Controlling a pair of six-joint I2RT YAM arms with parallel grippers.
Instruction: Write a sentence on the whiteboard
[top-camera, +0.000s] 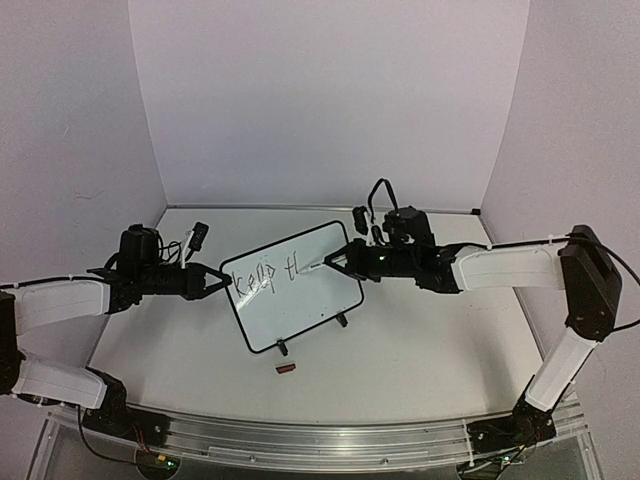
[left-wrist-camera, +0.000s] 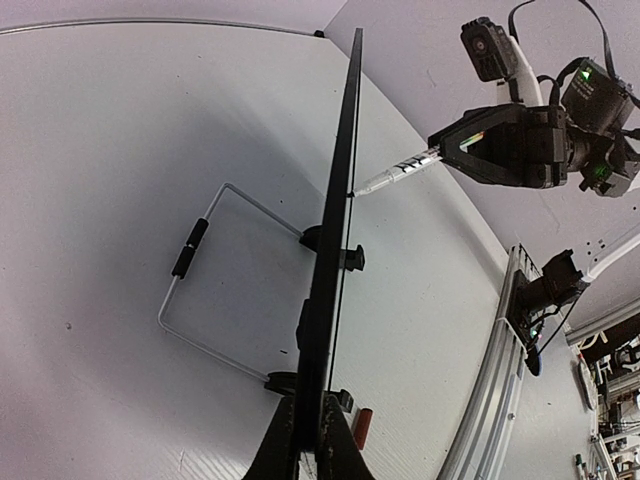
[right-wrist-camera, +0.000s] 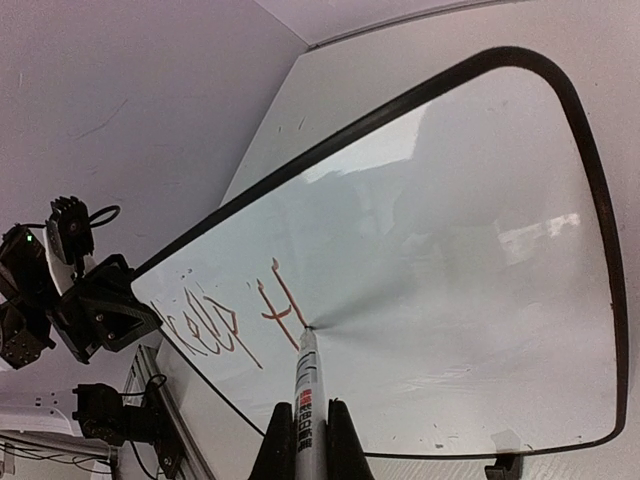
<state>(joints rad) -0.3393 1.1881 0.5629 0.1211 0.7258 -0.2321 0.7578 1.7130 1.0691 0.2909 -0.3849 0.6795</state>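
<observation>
The table carries the whiteboard at its centre, standing on its feet. The left gripper is clamped on the board's 9 o'clock edge. The right gripper, reaching in from 2 o'clock, pinches a marker whose tip touches the unfinished sentence, "keep t…". A small red cylinder lies at the board's 6 o'clock.

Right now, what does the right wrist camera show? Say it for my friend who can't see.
A pen, pinched in the right gripper at the bottom, touches its tip to a whiteboard just after the writing "keep th". At the far left, the left gripper holds the board's edge.
</observation>
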